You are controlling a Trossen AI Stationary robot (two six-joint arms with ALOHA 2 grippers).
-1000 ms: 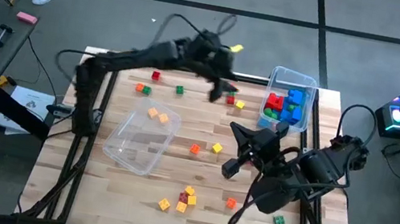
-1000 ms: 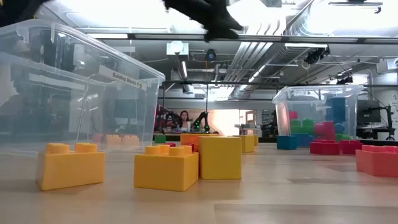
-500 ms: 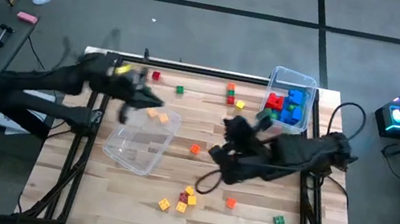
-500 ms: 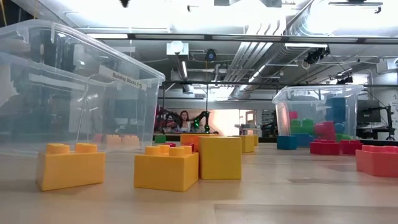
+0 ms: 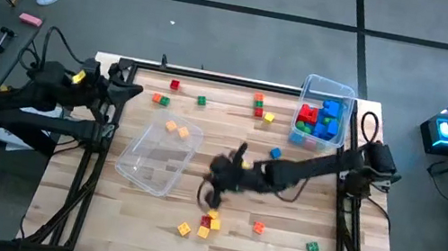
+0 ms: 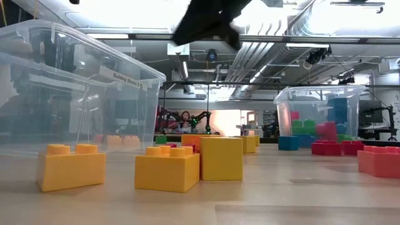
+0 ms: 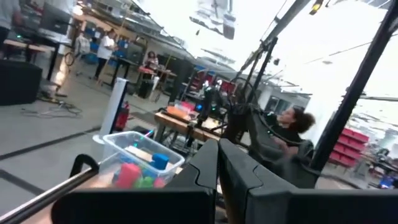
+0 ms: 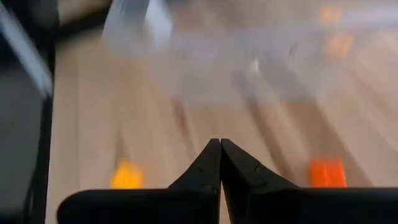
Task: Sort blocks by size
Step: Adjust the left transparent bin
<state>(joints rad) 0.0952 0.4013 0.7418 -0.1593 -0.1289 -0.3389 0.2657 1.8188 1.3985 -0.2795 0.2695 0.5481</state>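
right gripper (image 5: pixel 217 177) fingers pressed together, empty, mid-counter beside clear bin (image 5: pixel 155 156) | left gripper (image 5: pixel 125 91) closed, empty, at counter's (image 5: pixel 298 229) left edge | blocks (image 5: pixel 206 221) scattered; some in far-right bin (image 5: pixel 324 115)

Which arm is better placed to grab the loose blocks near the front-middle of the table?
Right. The right gripper hangs over mid-table, close to the yellow and red blocks. The left gripper is pulled back at the table's far left edge.
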